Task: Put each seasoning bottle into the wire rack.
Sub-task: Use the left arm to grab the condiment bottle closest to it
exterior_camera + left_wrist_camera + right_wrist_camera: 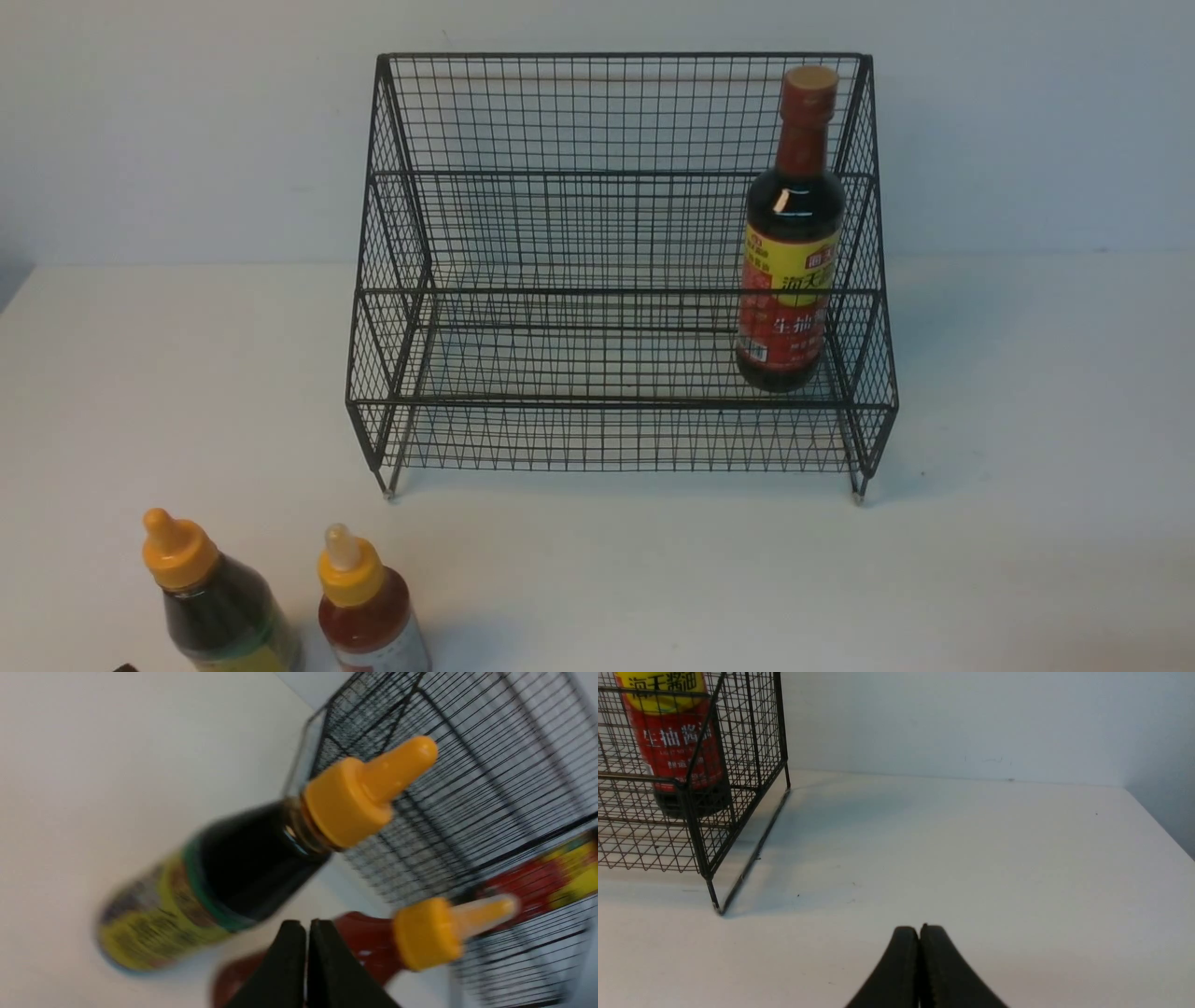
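The black wire rack (616, 280) stands at the middle back of the white table. A tall dark soy bottle (789, 233) with a red-yellow label stands upright inside the rack's lower tier at its right end. Two small yellow-nozzled squeeze bottles stand on the table at the front left: a dark one (219, 602) with a yellow-green label, and a red one (369, 607). In the left wrist view my left gripper (307, 924) is shut and empty, close to the dark squeeze bottle (224, 877) and the red squeeze bottle (373, 942). My right gripper (919, 927) is shut and empty over bare table, right of the rack (700, 826).
A pale wall runs behind the table (1027, 523). The table's right edge (1164, 826) shows in the right wrist view. Neither arm shows in the front view.
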{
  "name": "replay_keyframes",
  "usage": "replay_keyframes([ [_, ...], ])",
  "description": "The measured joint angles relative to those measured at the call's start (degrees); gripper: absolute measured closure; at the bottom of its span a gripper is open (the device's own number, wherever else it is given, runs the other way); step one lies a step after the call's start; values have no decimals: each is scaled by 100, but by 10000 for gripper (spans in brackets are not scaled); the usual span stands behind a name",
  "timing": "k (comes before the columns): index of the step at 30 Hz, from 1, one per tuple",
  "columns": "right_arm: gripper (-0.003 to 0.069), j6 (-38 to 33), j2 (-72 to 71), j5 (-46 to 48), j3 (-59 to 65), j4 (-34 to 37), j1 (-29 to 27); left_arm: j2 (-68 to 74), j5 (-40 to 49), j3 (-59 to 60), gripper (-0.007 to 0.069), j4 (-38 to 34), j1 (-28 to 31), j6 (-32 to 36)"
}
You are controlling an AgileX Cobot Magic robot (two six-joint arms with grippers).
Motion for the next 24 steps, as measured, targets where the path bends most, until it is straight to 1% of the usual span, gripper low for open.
replay_keyframes([
  [2, 673, 0, 0, 0, 0, 0, 0, 0, 0, 0, 629, -863, 0, -331],
  [4, 673, 0, 0, 0, 0, 0, 0, 0, -7, 0, 629, -1350, 0, -483],
  [11, 673, 0, 0, 0, 0, 0, 0, 0, -89, 0, 629, -1586, 0, -372],
  [14, 673, 0, 0, 0, 0, 0, 0, 0, -110, 0, 629, -1900, 0, -284],
  [15, 673, 0, 0, 0, 0, 0, 0, 0, -110, 0, 629, -1900, 0, -265],
  [17, 673, 0, 0, 0, 0, 0, 0, 0, -104, 0, 629, -2079, 0, -19],
  [18, 673, 0, 0, 0, 0, 0, 0, 0, -26, 0, 629, -2248, 0, 329],
  [19, 673, 0, 0, 0, 0, 0, 0, 0, -10, 0, 629, -2274, 0, 329],
  [20, 673, 0, 0, 0, 0, 0, 0, 0, 177, 0, 629, -2499, 0, 845],
  [21, 673, 0, 0, 0, 0, 0, 0, 0, 201, 0, 629, -2520, 0, 845],
  [22, 673, 0, 0, 0, 0, 0, 0, 0, 369, -66, 629, -2633, 0, 1249],
  [24, 673, 0, 0, 0, 0, 0, 0, 0, 664, -346, 629, -2748, 0, 1792],
])
